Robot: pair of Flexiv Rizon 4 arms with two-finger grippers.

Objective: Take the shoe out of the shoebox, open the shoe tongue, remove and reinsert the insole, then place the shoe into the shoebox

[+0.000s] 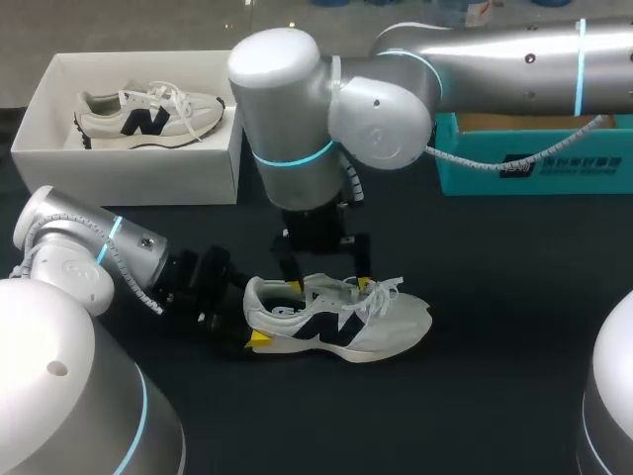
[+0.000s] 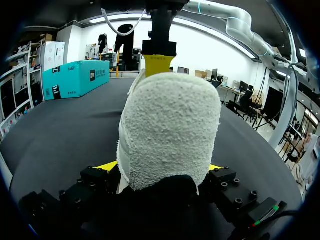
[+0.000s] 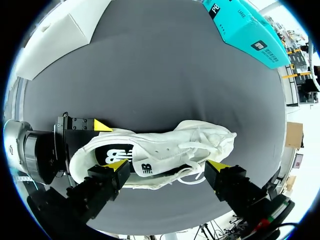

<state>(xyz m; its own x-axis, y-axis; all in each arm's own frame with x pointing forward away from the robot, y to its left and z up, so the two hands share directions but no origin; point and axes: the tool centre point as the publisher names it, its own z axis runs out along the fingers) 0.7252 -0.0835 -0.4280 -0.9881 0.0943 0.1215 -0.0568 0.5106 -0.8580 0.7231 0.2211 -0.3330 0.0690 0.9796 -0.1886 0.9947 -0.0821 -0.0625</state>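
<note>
A white sneaker (image 1: 376, 322) with a dark logo lies on its sole on the black table, toe pointing right. My left gripper (image 1: 252, 317) is shut on its heel; in the left wrist view the heel (image 2: 170, 130) fills the gap between the yellow tips (image 2: 107, 166). My right gripper (image 1: 328, 287) hangs open from above, its fingers (image 3: 117, 165) spread along the shoe's collar and laces (image 3: 200, 145), nothing held. The open white shoebox (image 1: 129, 173) stands at the back left.
A second matching sneaker (image 1: 148, 117) lies inside the white shoebox. A teal box (image 1: 534, 158) sits at the back right, behind my right arm. Bare black table surrounds the shoe in front and to the right.
</note>
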